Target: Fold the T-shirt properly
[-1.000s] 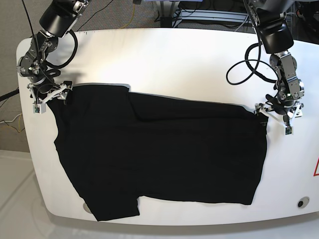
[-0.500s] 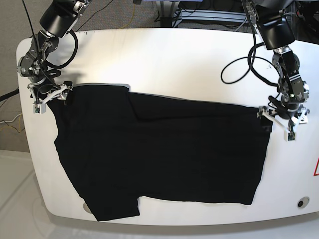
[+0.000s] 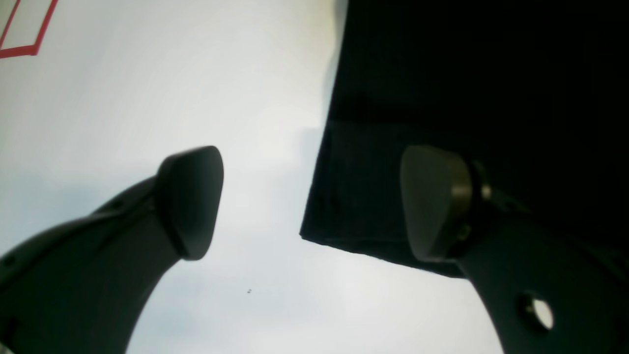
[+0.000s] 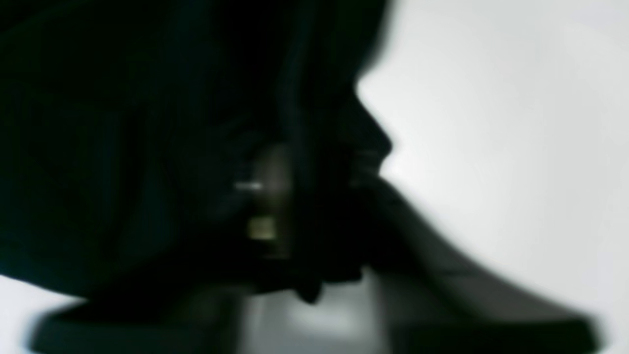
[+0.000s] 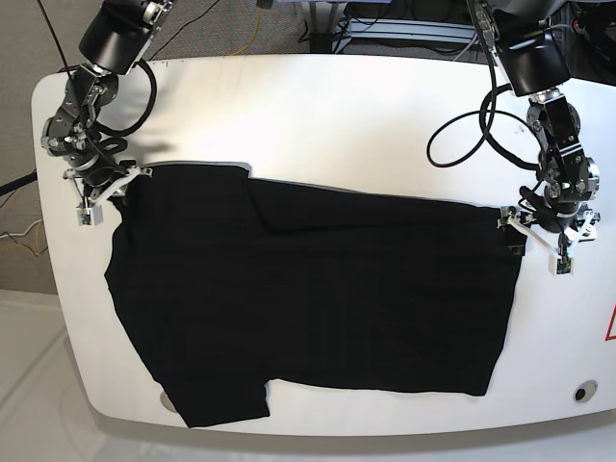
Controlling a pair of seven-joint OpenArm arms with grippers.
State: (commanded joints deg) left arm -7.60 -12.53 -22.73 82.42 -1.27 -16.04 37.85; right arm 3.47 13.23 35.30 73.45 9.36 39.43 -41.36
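The black T-shirt (image 5: 318, 289) lies spread flat across the white table (image 5: 337, 115). My right gripper (image 5: 114, 185) is at the shirt's upper left corner. In the blurred right wrist view, the right gripper (image 4: 314, 196) looks shut on a fold of the T-shirt (image 4: 123, 123). My left gripper (image 5: 515, 231) is at the shirt's upper right corner. In the left wrist view, the left gripper (image 3: 309, 201) is open, with the corner of the T-shirt (image 3: 467, 73) lying flat between its fingers; one finger (image 3: 432, 201) is over the cloth and the other is over bare table (image 3: 147, 73).
A red marking (image 5: 610, 327) is on the table's right edge and shows in the left wrist view (image 3: 19, 49). A round hole (image 5: 581, 392) is at the front right corner. Arm cables (image 5: 462, 135) loop above the table at the back right.
My right gripper has shifted slightly right and down with the shirt's left corner. My left gripper moved a little down and right near the shirt's right corner.
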